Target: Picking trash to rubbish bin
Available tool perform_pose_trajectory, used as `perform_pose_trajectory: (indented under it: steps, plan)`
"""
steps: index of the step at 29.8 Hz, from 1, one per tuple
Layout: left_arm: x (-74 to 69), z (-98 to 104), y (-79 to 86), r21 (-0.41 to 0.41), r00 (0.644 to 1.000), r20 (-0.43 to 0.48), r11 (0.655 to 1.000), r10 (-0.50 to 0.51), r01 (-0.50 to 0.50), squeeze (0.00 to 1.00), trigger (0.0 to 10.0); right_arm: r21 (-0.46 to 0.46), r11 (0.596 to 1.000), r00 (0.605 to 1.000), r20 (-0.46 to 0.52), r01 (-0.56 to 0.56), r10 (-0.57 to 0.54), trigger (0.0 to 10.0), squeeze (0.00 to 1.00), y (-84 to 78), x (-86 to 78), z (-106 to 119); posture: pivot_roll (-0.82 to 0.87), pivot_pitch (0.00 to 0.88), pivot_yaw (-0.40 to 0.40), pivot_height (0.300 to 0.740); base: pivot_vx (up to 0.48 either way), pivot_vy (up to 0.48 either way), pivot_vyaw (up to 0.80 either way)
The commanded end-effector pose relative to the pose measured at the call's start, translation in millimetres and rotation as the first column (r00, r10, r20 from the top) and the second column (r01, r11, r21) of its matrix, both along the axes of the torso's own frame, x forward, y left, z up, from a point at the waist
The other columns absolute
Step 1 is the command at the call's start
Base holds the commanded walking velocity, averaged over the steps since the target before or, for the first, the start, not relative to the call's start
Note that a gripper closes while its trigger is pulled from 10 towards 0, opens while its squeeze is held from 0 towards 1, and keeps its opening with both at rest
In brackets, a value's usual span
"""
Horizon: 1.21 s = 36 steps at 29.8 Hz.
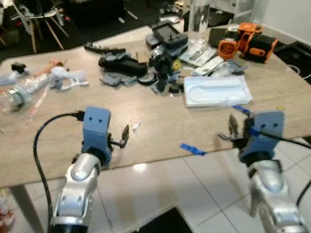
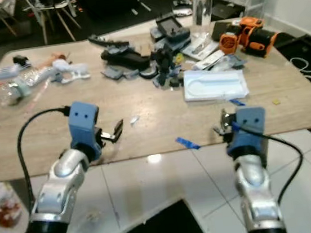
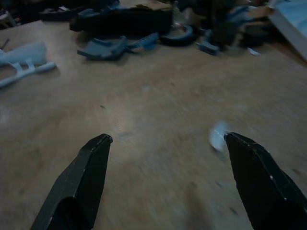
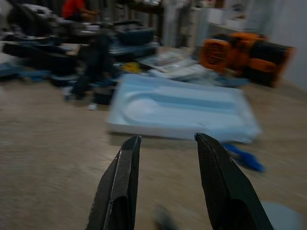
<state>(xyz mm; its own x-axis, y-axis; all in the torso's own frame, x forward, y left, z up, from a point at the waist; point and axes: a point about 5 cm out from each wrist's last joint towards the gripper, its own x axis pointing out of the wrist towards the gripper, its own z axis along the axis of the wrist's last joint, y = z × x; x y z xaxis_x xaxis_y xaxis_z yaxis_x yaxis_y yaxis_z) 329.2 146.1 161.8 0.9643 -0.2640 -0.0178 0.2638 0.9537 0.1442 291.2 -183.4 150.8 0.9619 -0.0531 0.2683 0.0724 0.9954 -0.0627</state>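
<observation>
Nothing is picked up yet. My left gripper (image 1: 123, 136), fingers spread wide and empty, hovers at the table's (image 1: 13, 157) near edge, just left of a small white scrap (image 1: 136, 125) at centre frame. My right gripper (image 1: 232, 130), partly open and empty, faces the white tray (image 1: 216, 91). No bin visible.

- On the light wooden table (image 1: 163, 132), you find the pale moulded plastic tray (image 1: 216, 90) right of centre.
- Behind it lies the heap of dark blue-black parts (image 1: 138, 67); the orange power tool (image 1: 247, 41) sits far right.
- The small white scrap (image 1: 136, 125) lies near the front edge, with the blue tape strip (image 1: 192, 149) to its right.
</observation>
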Motion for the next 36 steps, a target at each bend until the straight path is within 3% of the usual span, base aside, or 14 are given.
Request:
perform_pose_trajectory:
  steps: [1,5,18,19,20,21,25,28,29,34,35,36]
  plan:
    - [-2.3,-1.1,0.1,-0.016,1.0,0.012,1.0,-0.01,0.01,0.0,10.0,-0.01,1.0,1.0,0.015,0.0,0.001,10.0,0.0,-2.6,-3.8,0.4,-0.03,0.128,0.059,0.74,0.0,0.0,0.0]
    - [-7.3,8.0,-3.4,-0.056,0.994,0.062,0.994,-0.093,0.097,0.0,10.0,-0.011,1.0,1.0,0.003,-0.023,0.023,10.0,0.0,2.7,-5.4,-2.4,-0.03,0.128,0.062,0.74,0.0,0.0,0.0]
    - [-23.6,31.6,-5.7,-0.012,0.92,0.155,0.931,-0.359,0.366,0.0,10.0,-0.133,0.99,0.999,-0.021,0.041,-0.044,10.0,0.0,-3.1,-27.6,-10.6,-0.03,0.153,0.066,0.74,0.0,0.0,0.0]
    - [-24.3,32.5,-7.0,-0.009,0.914,0.155,0.925,-0.375,0.381,0.0,10.0,-0.12,0.991,0.998,-0.023,0.058,-0.061,10.0,0.36,-5.9,-29.5,-11.4,-0.04,0.157,0.067,0.74,0.0,0.0,0.0]
    - [-24.1,32.7,-8.6,0.003,0.911,0.151,0.922,-0.383,0.387,0.0,10.0,-0.11,0.991,0.996,-0.027,0.081,-0.085,10.0,0.83,-9.4,-31.4,-12.7,-0.04,0.163,0.069,0.74,0.0,0.0,0.0]
    - [-23.8,32.3,-10.2,0.015,0.909,0.147,0.92,-0.39,0.392,0.0,10.0,-0.102,0.99,0.995,-0.032,0.095,-0.099,10.0,1.0,-11.9,-32.7,-13.8,-0.04,0.163,0.069,0.74,0.0,0.0,0.0]
    - [-24.5,31.1,-15.4,0.028,0.896,0.135,0.906,-0.422,0.422,0.0,10.0,-0.107,0.988,0.992,-0.033,0.115,-0.119,10.0,1.0,-14.9,-33.7,-14.2,-0.04,0.165,0.069,0.74,0.0,0.0,0.0]
    - [-31.1,33.3,-28.9,0.032,0.834,0.115,0.841,-0.539,0.54,0.0,10.0,-0.126,0.986,0.993,-0.022,0.111,-0.115,10.0,1.0,-16.2,-31.5,-9.9,-0.04,0.175,0.076,0.74,0.0,0.0,0.0]
    - [-31.1,33.3,-28.9,0.032,0.834,0.115,0.841,-0.539,0.54,0.0,10.0,-0.126,0.986,0.993,-0.022,0.111,-0.115,10.0,1.0,-16.2,-31.5,-9.9,-0.04,0.175,0.076,0.74,0.0,0.0,0.0]
    - [-34.8,33.2,-40.3,0.04,0.756,0.073,0.76,-0.65,0.649,0.0,10.0,-0.171,0.984,0.995,-0.078,0.053,-0.067,10.0,1.0,-19.0,-20.8,-17.4,-0.04,0.188,0.086,0.74,0.0,0.0,0.0]
    - [-34.5,33.0,-42.2,0.045,0.753,0.071,0.756,-0.655,0.653,0.0,10.0,-0.17,0.984,0.995,-0.079,0.051,-0.065,10.0,0.7,-20.8,-18.8,-17.2,-0.03,0.19,0.088,0.74,0.0,0.0,0.0]
    - [-34.4,32.9,-43.8,0.044,0.75,0.07,0.753,-0.658,0.657,0.0,10.0,-0.161,0.986,0.995,-0.079,0.046,-0.059,10.0,0.56,-22.1,-17.4,-16.6,-0.03,0.19,0.09,0.74,0.0,0.0,0.0]
